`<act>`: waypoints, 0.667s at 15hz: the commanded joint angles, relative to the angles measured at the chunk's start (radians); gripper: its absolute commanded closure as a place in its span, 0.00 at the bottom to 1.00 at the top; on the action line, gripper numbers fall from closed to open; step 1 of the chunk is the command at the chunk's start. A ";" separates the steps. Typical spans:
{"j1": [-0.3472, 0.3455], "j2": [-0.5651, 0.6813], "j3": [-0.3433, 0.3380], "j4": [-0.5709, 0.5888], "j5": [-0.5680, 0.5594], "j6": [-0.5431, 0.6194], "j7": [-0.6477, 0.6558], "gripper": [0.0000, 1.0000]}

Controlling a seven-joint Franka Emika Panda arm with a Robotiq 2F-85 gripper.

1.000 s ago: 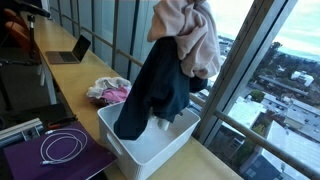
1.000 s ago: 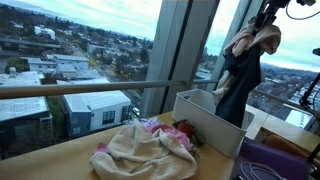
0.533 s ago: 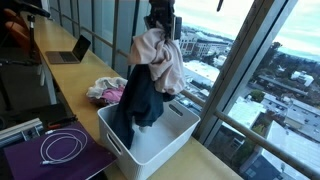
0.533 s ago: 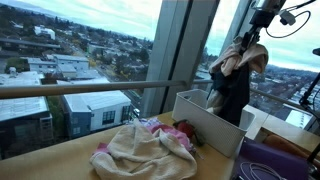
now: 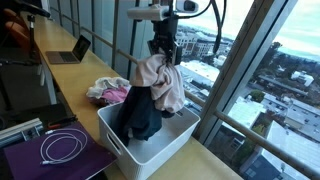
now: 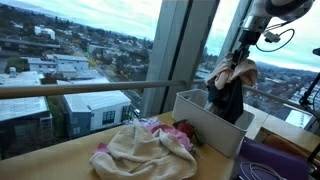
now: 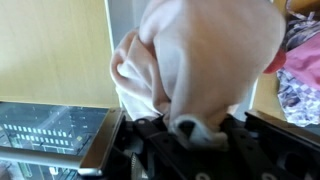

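My gripper [image 5: 163, 52] hangs above the white bin [image 5: 176, 146], shut on a bundle of clothes. The bundle is a pale pink garment [image 5: 162, 82] with a dark navy garment [image 5: 141, 112] hanging below it into the bin. Seen from the side, the gripper [image 6: 241, 60] holds the pink cloth [image 6: 238, 72] over the bin [image 6: 200, 118], the navy cloth [image 6: 229, 100] dangling inside. In the wrist view the pink cloth [image 7: 205, 60] fills the middle of the frame and is pinched between the black fingers [image 7: 150, 140].
A pile of clothes [image 5: 109, 92] lies on the wooden table beside the bin, a beige towel [image 6: 140, 152] on top. A laptop [image 5: 68, 51] sits further back. A purple mat with a white cable [image 5: 62, 148] lies near the bin. Windows run along the table.
The gripper has come down with the bundle. The clothes hung higher over the bin before; now the navy garment reaches further into it.
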 commanded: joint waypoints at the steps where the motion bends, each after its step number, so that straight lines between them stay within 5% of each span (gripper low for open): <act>1: -0.014 0.045 -0.007 0.033 0.013 0.037 -0.035 0.95; 2: -0.018 0.054 -0.008 0.033 0.017 0.044 -0.041 0.95; 3: -0.020 0.060 -0.007 0.031 0.016 0.046 -0.046 0.57; 4: -0.020 0.064 -0.005 0.029 0.015 0.045 -0.047 0.56; 10: -0.012 0.036 -0.001 0.037 -0.001 0.019 -0.023 0.13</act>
